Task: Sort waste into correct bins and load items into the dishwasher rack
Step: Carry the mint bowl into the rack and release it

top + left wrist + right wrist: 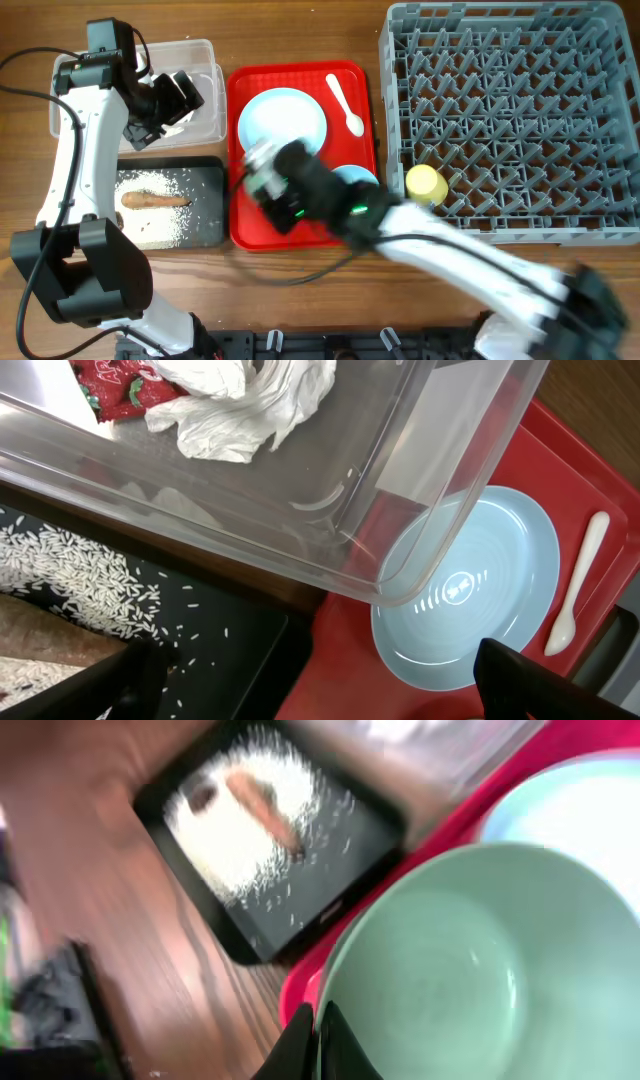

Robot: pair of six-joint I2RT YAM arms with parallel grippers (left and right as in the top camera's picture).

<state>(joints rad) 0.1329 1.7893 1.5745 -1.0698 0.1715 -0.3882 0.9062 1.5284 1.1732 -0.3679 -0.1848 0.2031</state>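
Over wooden table point(300, 30): pinches mint bowl point(470, 980) by its rim with right gripper point(318, 1045), probably for dishwasher rack point(520, 90); holds left gripper point(178, 92) spread, empty, above clear tub point(205, 55).

A clear tub point(205, 55) holds a red printed wrapper point(115, 385) and crumpled white tissue point(250, 405). Beside it, a black tray point(212, 180) carries a brown carrot-like stick point(155, 200) lying on scattered rice point(165, 228). A pale blue plate point(282, 120) lies flat next to a white spoon point(346, 105). A pale blue bowl point(470, 970) stands upright near the plate. A yellow cup point(427, 183) sits in the grey rack point(500, 100).
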